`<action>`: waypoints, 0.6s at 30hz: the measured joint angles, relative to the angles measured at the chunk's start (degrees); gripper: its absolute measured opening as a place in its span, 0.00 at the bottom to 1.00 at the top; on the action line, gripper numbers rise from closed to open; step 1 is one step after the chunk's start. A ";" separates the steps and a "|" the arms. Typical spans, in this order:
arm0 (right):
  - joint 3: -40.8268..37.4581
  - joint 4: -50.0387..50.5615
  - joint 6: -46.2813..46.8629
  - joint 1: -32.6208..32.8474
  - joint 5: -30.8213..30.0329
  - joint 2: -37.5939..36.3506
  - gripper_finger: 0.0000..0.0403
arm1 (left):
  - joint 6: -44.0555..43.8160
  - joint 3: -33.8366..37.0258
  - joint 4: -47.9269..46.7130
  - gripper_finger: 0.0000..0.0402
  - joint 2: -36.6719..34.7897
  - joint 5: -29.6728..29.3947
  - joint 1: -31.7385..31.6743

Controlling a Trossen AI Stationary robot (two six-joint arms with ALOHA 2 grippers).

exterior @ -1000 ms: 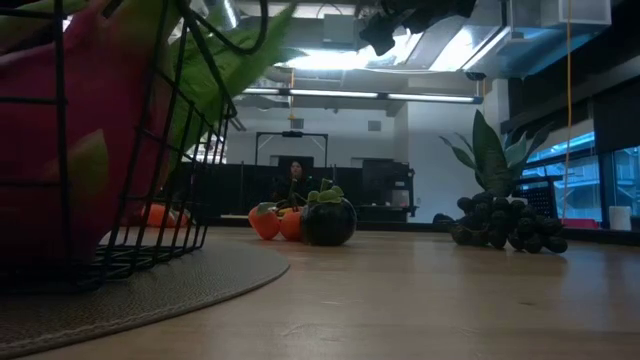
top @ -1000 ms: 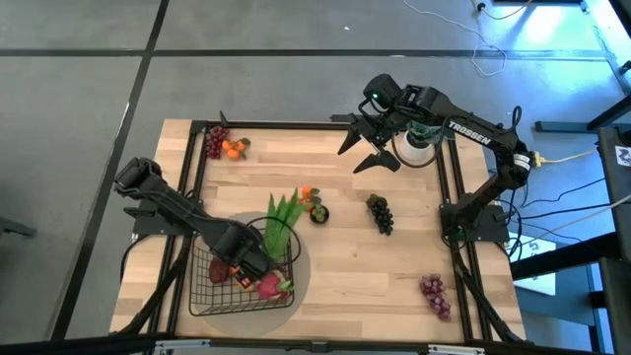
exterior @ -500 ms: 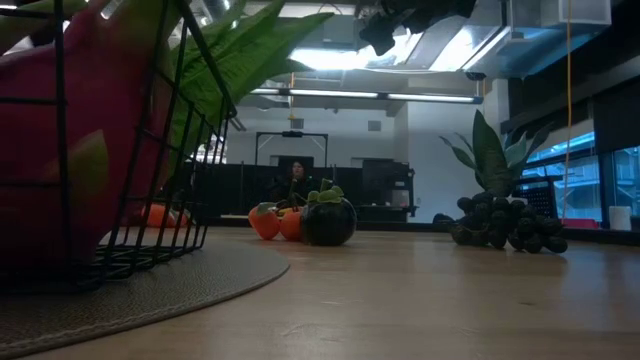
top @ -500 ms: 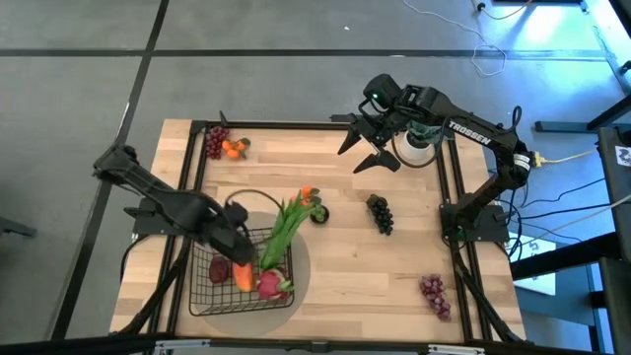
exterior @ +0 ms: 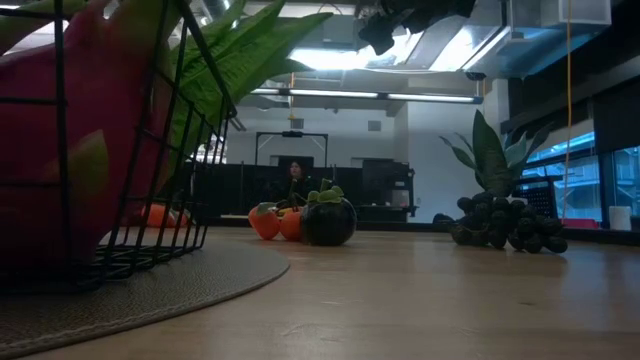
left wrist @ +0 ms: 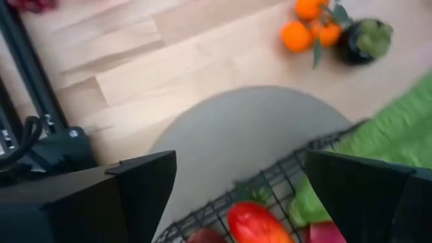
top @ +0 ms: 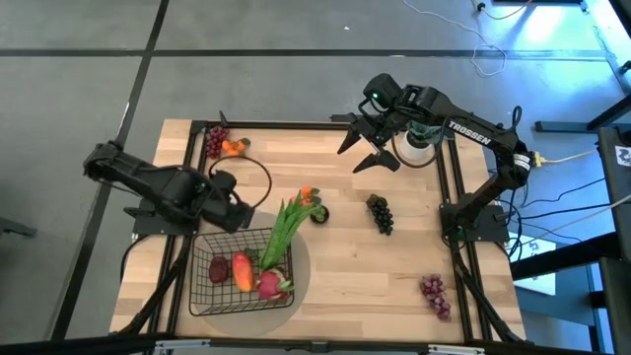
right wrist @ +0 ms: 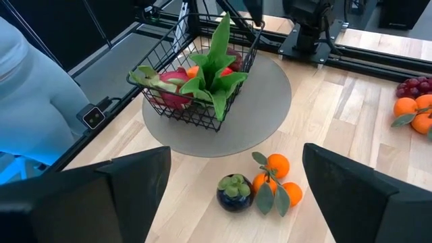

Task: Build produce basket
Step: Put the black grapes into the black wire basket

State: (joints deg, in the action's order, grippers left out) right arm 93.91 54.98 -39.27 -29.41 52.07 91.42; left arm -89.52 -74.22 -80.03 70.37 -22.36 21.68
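item: wire basket (top: 242,264) — i see it on a round grey mat (top: 299,258) at the near left of the desk (top: 345,266). it holds a mango (top: 242,271), a pink dragon fruit (top: 270,286), a dark red piece and a leafy green stalk (top: 286,225) leaning out over the rim.

loose produce: orange cluster with a dark round fruit (top: 314,205) just beside the mat; dark grape bunch (top: 380,213) mid-desk; red-purple grape bunch (top: 435,294) near right; grapes and oranges (top: 225,146) at the far left corner.

claws: left claw (top: 229,189) hangs at the basket's far edge, fingers apart, empty. right claw (top: 367,148) waits high over the far side, fingers apart, empty.

handling, my guess: toy pieces, light and fairly firm — grape bunches lumpy, best pinched across the middle of the cluster; oranges round and likely to roll, so i'd take them by the leafy cluster's waist. the basket is stiff, but light enough to slide on the mat.

views: the high view alone shows the near-right grapes; the right wrist view shows the basket's contents side-on; the low view shows the dark grapes sitting flat on the desk.
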 joint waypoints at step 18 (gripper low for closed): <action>0.00 -1.10 8.08 0.87 0.07 0.00 0.80 | 6.94 0.00 0.15 0.76 0.06 -0.97 -8.79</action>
State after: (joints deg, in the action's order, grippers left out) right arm 93.91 53.88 -31.19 -28.53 52.15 91.42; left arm -82.58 -74.22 -79.87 70.42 -23.33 12.90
